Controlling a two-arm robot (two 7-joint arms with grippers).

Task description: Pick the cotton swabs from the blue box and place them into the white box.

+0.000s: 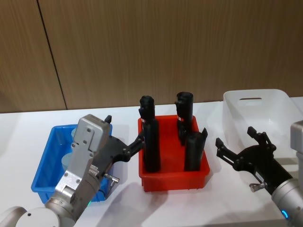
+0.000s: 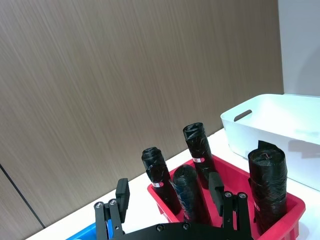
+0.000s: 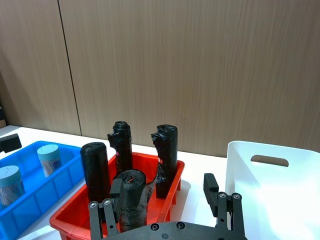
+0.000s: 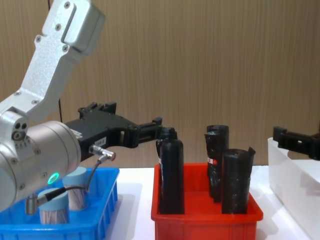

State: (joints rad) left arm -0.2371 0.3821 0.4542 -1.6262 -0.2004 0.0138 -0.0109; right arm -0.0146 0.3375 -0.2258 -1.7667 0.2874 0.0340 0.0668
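Two cotton swab jars with pale lids stand in the blue box at the left; the chest view shows them behind its wall. My left gripper hovers open and empty over the box's right side, above the jars, fingers pointing toward the red bin. The white box stands at the back right. My right gripper is open and empty, just in front of the white box and to the right of the red bin.
A red bin with several tall black rolls stands between the blue box and the white box. A wood-panel wall runs behind the white table. Bare table lies in front of the bins.
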